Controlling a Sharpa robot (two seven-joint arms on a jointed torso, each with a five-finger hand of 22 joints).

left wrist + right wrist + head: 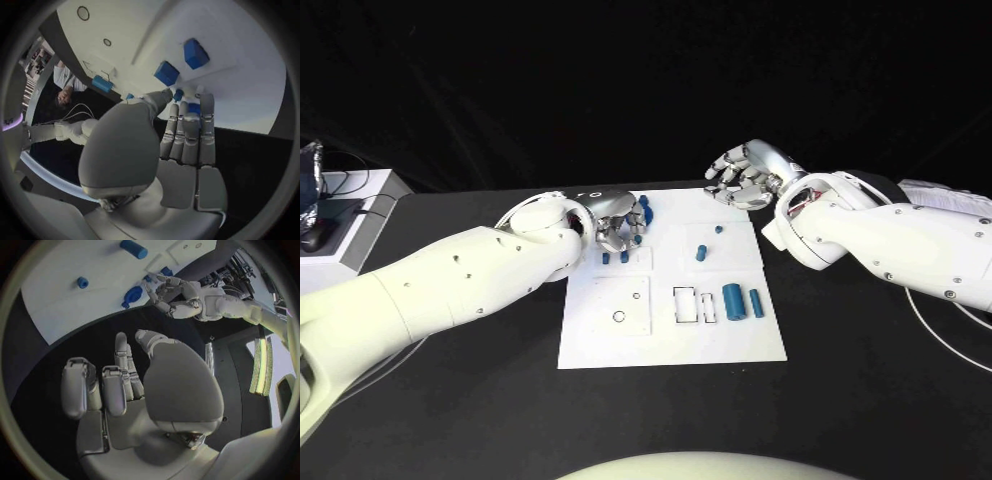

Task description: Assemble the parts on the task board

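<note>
Head view: the task board (pixel 672 345), a white plate, is seen lying flat in the middle of the black table (pixel 877 400), and all places below are given relative to it.

The left hand (pixel 615 228) is held over the board's far left corner, fingers bent down among the small blue parts (pixel 615 256) that stand there. From the left wrist view the fingertips (pixel 181 95) appear to be at one small blue piece, but whether it is actually pinched cannot be told. The right hand (pixel 744 175) is held just beyond the board's far right corner, above the table, with fingers loosely curled and spread and nothing in them.

A slip is judged the main risk: if the small piece is only grazed, it could be tipped over or knocked against the neighbouring parts as the fingers close. The wide, rounded blue piece (pixel 643 210) just beside the left hand could likewise be nudged off the board's far edge. The board itself could be shifted if it is pressed sideways.

Further parts are seen: two blue cylinders (pixel 733 299) lying near the board's right edge beside a rectangular outline (pixel 685 305), and a small round piece (pixel 701 251) nearer the middle. The parts look smooth, rigid and small.
</note>
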